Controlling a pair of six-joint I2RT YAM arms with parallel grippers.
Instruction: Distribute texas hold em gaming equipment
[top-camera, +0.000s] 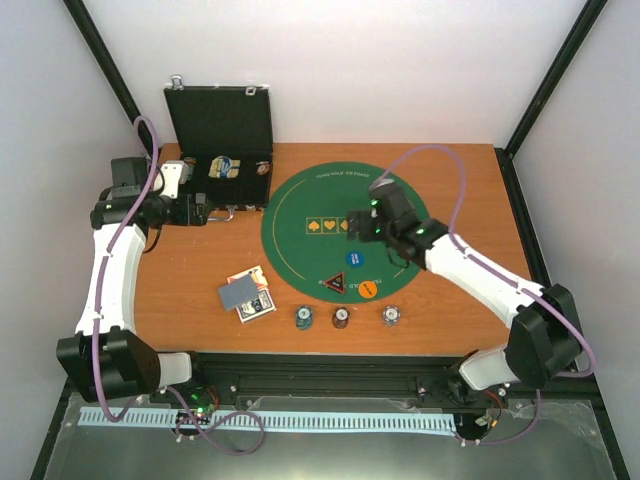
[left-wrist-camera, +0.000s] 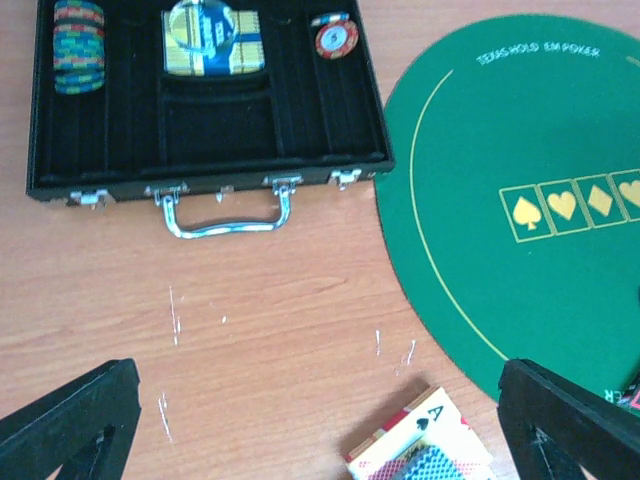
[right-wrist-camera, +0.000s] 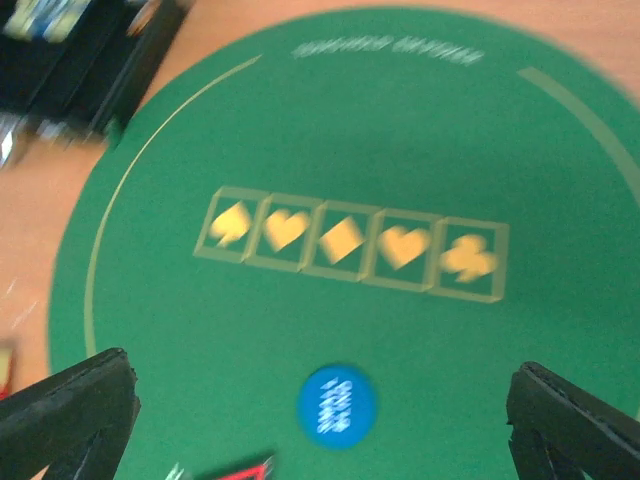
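While the right gripper (right-wrist-camera: 320, 418) hovered spread over the blue disc (right-wrist-camera: 337, 405), the left gripper (left-wrist-camera: 320, 425), also spread, hung beside the open chip case.

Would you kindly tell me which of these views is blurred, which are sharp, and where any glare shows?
Right wrist: blurred, with the green mat's lettering and the blue disc's print smeared. Left wrist: sharp, mat lettering legible, a bright glint on the metal handle of the case. Top external: sharp and evenly lit, with only soft shadows.

Playing cards (top-camera: 246, 296) lie left of the mat (top-camera: 290, 240), poker chips (top-camera: 341, 317) before it.
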